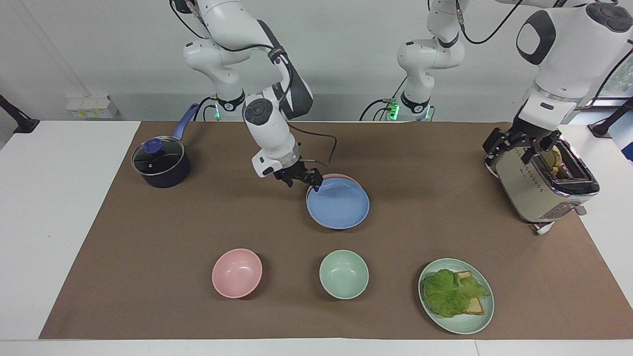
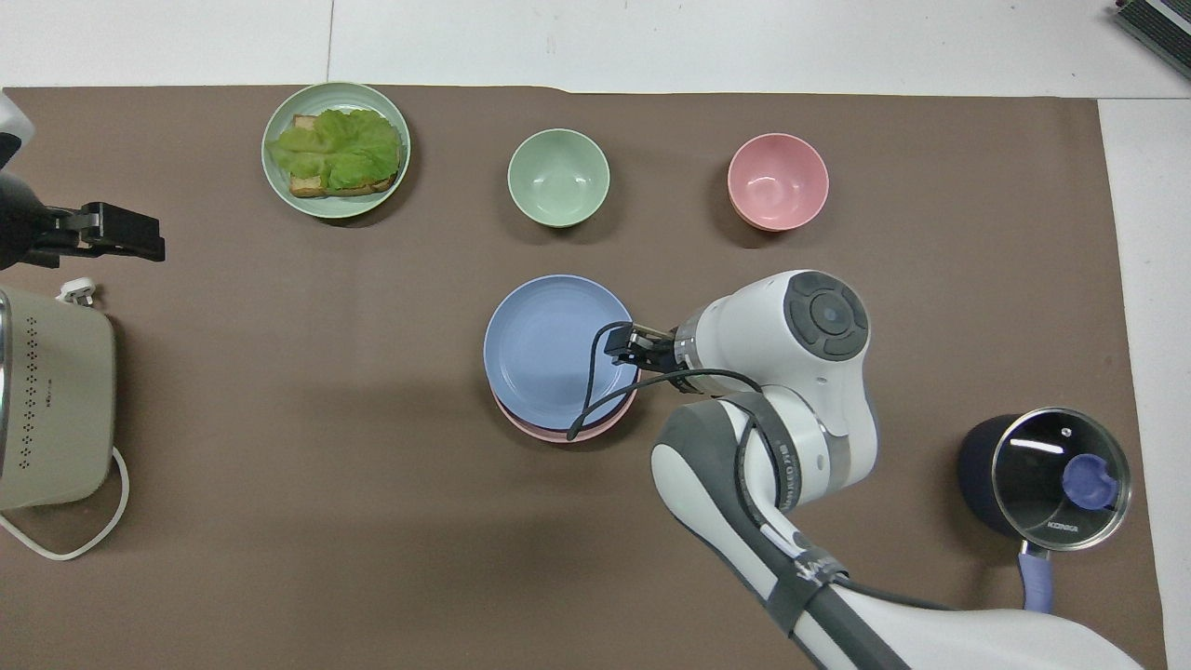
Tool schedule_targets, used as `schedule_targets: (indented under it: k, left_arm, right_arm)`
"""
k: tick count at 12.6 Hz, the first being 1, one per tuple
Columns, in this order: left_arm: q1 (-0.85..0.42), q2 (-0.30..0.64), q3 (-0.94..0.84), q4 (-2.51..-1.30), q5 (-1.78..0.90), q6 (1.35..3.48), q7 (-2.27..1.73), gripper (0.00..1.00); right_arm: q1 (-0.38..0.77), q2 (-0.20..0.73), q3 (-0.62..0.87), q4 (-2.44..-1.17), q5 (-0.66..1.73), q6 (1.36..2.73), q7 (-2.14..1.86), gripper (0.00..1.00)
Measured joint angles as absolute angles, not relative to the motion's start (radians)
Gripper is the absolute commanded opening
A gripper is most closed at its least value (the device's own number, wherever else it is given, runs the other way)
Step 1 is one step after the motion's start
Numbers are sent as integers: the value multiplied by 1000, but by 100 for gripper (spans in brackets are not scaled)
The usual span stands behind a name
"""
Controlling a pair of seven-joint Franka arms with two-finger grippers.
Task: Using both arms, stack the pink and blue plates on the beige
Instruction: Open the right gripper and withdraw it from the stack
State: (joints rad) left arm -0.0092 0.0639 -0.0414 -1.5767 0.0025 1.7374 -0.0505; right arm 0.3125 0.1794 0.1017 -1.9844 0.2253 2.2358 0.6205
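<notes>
Right gripper (image 1: 302, 180): jaws spread, empty, at rim of blue plate (image 1: 338, 203) seated on pink plate (image 1: 330, 176) mid-table; release step, withdrawal upward judged next; left gripper (image 1: 517, 147) open over toaster (image 1: 541, 185).

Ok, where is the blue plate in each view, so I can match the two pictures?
Facing view: the blue plate sits mid-mat on the pink plate, the right gripper at its rim.
Overhead view: the blue plate is at the centre.
Shared landmark: the green bowl, farther from the robots than the plate.
</notes>
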Motion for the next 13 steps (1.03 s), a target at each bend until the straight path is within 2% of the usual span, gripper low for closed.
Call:
schedule_targets:
  k: [3, 7, 10, 13]
  left_arm:
    - [-9, 64, -41, -1577, 2, 1737, -50, 100]
    - [-9, 64, -41, -1577, 2, 1737, -50, 100]
    - [-9, 64, -41, -1577, 2, 1737, -50, 100]
    - [-9, 64, -41, -1577, 2, 1737, -50, 100]
  right_arm:
    - [189, 64, 99, -1979, 77, 2093, 579, 100]
    - [23, -42, 96, -1919, 56, 1928, 392, 100]
    - [-68, -53, 95, -1745, 32, 1724, 283, 100]
    - [-72, -39, 99, -1616, -8, 1579, 249, 100]
